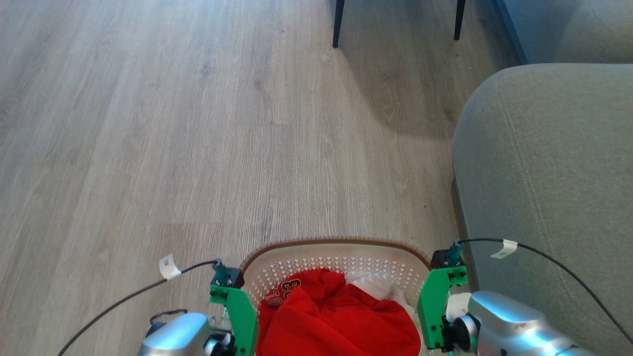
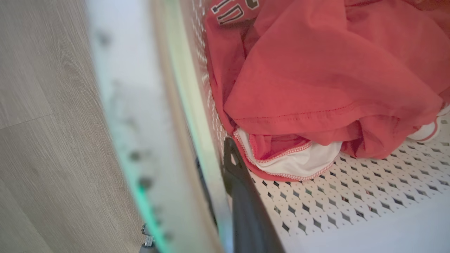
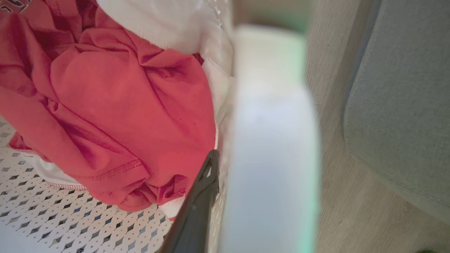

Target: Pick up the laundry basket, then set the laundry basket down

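The laundry basket [image 1: 336,261], cream-white and perforated with a brown rim, sits at the bottom centre of the head view. It holds a red garment [image 1: 336,316] over a white one [image 1: 378,287]. My left gripper [image 1: 232,316] clamps the basket's left side. In the left wrist view one dark finger [image 2: 242,196] lies inside the wall, and the blurred white handle [image 2: 130,105] hides the other. My right gripper [image 1: 440,306] grips the right side the same way, its inner finger [image 3: 198,200] beside the clothes and the pale handle [image 3: 270,140] just outside it.
A grey sofa [image 1: 544,173] stands close on the right, almost touching the right arm. Two dark furniture legs [image 1: 338,24] rise at the far top. Wood-look floor [image 1: 198,148] stretches ahead and to the left.
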### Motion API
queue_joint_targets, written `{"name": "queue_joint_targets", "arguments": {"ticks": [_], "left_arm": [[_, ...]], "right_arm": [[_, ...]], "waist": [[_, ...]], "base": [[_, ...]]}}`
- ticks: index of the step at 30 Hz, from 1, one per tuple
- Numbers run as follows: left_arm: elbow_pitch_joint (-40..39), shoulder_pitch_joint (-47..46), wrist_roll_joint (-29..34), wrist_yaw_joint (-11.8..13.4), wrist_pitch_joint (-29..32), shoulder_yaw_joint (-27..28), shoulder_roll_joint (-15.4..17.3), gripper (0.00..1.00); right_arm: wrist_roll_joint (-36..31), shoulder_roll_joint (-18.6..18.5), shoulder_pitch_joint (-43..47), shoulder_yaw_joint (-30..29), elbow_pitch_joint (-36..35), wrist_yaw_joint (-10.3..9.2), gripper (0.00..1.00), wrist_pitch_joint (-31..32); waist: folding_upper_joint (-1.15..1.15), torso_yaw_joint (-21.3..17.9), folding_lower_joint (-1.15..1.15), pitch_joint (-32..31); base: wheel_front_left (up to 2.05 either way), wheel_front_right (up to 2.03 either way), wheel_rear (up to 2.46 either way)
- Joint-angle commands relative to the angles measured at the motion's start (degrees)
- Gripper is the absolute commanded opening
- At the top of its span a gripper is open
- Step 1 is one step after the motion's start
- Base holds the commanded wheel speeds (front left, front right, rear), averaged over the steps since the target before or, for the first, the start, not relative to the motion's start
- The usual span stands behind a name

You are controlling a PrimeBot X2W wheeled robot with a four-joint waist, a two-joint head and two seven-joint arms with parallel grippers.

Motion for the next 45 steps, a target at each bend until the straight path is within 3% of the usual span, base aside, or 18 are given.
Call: {"name": "queue_joint_targets", "arguments": {"ticks": [1,45], "left_arm": [[-1.50,-1.59,0.39,-0.92,0.22,0.12,0.30,0.00],[-1.18,-1.55,0.05,-0.92,0.33,0.11,-0.08,0.00]], "right_arm": [[-0.10,1.92,-1.27,0.42,-2.36,1.00,0.00,-1.08],[0.36,2.04,-1.18,0.49,-2.26,1.00,0.00,-0.93]], "waist": [[0.00,0.01,0.00,0.04],[0.00,0.05,0.00,-0.01]], "base": [[0.00,0.00,0.00],[0.00,0.00,0.00]]}}
